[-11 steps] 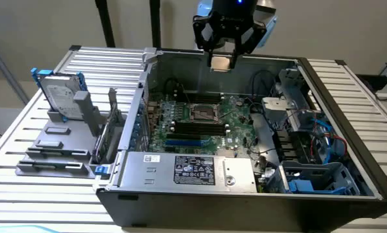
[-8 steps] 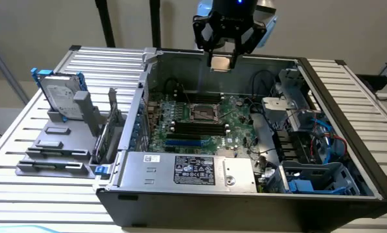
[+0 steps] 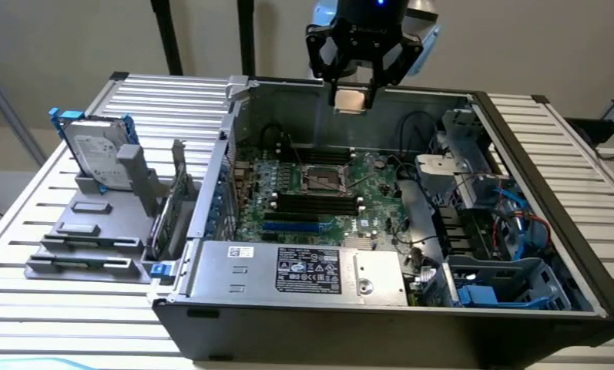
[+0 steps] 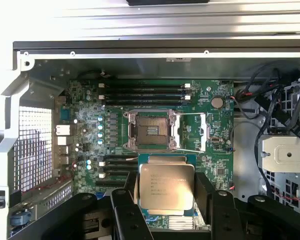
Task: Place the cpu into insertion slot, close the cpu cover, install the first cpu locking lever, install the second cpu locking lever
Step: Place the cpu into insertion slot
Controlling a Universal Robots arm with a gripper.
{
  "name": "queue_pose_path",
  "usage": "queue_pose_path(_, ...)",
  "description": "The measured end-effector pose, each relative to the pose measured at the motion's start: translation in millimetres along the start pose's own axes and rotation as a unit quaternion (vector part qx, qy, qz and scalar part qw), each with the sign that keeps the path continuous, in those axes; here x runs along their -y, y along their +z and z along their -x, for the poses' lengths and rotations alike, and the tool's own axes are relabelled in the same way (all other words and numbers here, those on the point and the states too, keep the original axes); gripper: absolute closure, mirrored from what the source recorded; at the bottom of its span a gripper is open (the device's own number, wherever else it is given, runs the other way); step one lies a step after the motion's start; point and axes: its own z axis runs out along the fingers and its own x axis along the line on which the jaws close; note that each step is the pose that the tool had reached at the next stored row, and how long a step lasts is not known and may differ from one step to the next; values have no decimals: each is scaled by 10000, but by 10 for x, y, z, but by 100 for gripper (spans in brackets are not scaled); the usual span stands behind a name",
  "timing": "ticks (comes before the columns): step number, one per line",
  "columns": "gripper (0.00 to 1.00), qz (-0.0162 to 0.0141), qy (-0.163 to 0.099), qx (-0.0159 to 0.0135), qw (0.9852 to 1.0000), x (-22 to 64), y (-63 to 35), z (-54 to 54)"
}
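Holding cpu [image 4: 166,182] in hand [image 4: 168,197], pinched by opposite edges, well above insertion slot [image 4: 151,131]. I judge cpu light, rigid, slick (underside contacts likely fragile); grip edges only, gentle squeeze.

No word or number can be read. The cpu [image 4: 167,186] carries several lines of fine print on its metal face, too small to make out. A black label [image 3: 308,270] and a small white sticker [image 3: 242,252] sit on the silver power supply box [image 3: 219,279]. A pale label covers the hard drive [image 3: 98,150]. All are illegible.
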Motion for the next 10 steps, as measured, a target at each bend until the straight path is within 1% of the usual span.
queue_pose_path(3, 45, -1, 0, 0, 10000, -19, 3, -1)
queue_pose_path(7, 45, -5, 1, 0, 10000, -111, 26, -19)
queue_pose_path(10, 45, -4, 31, 3, 10000, -137, 45, -62)
